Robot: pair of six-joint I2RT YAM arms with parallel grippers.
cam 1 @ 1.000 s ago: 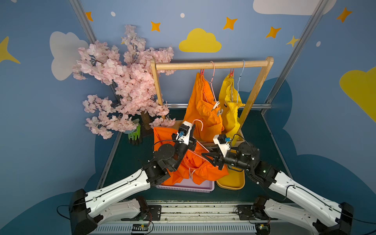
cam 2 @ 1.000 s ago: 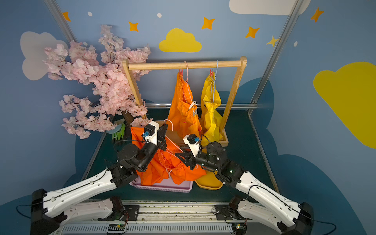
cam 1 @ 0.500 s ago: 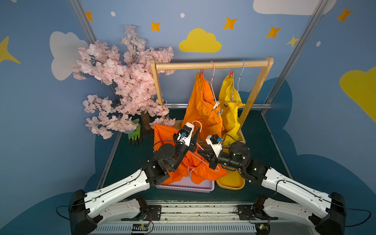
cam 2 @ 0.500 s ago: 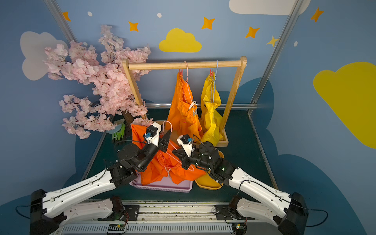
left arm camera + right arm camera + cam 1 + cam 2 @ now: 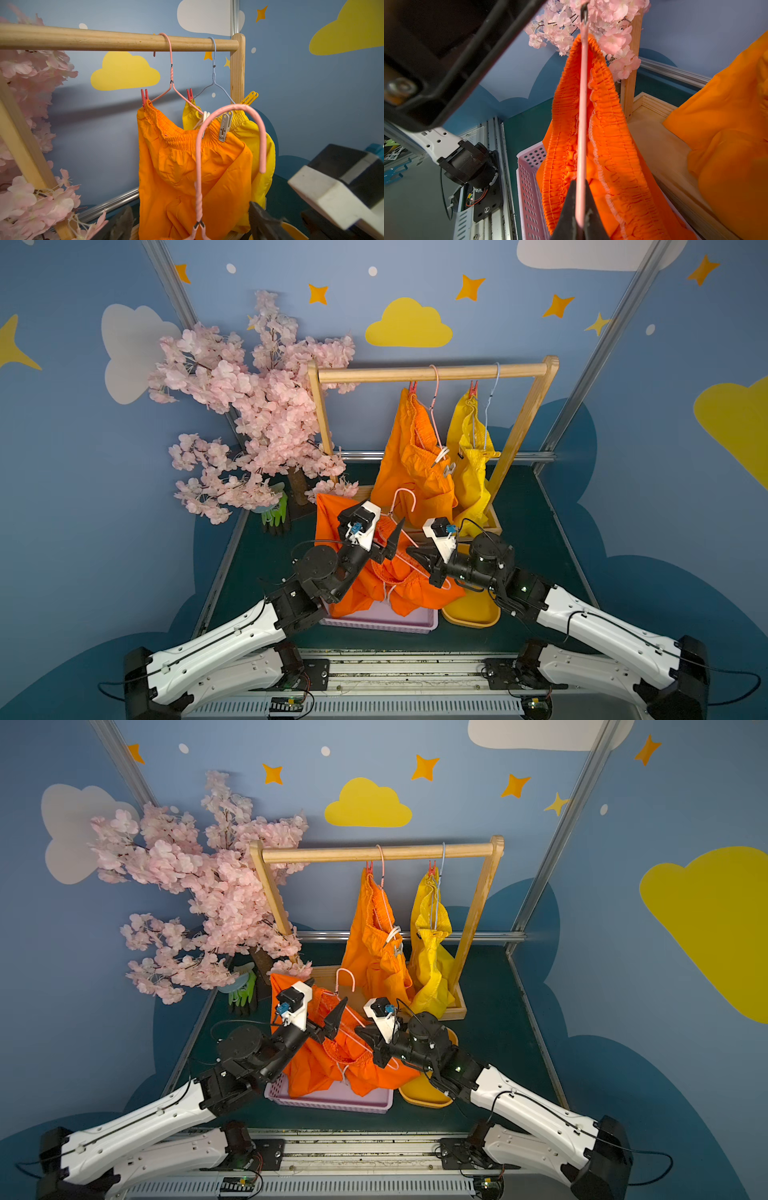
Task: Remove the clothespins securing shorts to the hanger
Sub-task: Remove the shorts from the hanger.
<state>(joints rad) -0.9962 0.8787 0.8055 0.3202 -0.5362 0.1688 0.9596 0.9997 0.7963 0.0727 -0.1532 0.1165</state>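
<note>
Handover: left gripper (image 5: 190,207) released, right gripper (image 5: 580,188) newly clamped on the pink hanger (image 5: 581,104).
Left jaws, shut a second ago, stand wide either side of the hanger neck. Orange shorts (image 5: 608,124) trail into the lilac basket (image 5: 374,619) at 6 o'clock. Clothespins (image 5: 144,96) grip the hung shorts (image 5: 415,464) at 12 o'clock, well apart from both jaws.

My left gripper (image 5: 326,994): jaws spread wide, raised, gripping nothing. My right gripper (image 5: 580,191): jaws pinched tight on the pink hanger wire (image 5: 582,104). Both arms angled inward, wrists near each other.
</note>
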